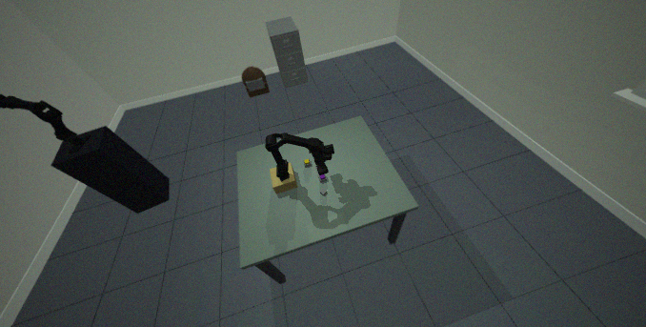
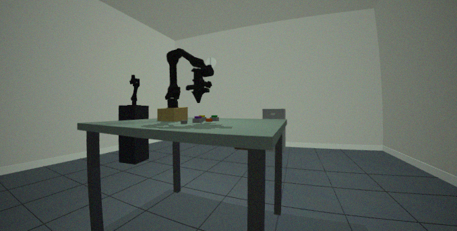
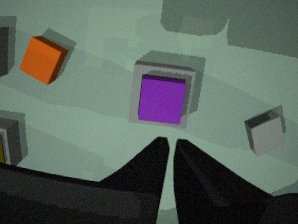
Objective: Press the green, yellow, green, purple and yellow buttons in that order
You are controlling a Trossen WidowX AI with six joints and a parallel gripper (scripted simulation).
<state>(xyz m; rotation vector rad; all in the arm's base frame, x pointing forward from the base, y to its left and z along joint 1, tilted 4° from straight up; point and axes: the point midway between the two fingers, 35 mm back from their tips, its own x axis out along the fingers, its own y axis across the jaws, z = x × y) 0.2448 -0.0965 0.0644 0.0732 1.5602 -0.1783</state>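
The gripper [image 3: 168, 144], fingers clenched on nothing, hung above the purple button [image 3: 161, 99] mid-table; drifting sideways risked clipping the grey block [image 3: 266, 131] or orange block [image 3: 43, 59].

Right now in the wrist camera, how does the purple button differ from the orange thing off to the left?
The purple button sits square inside a grey housing; the orange block has none and lies turned at an angle. The purple button is just ahead of the shut gripper; the orange block sits far to its left. Both rest on the green table.
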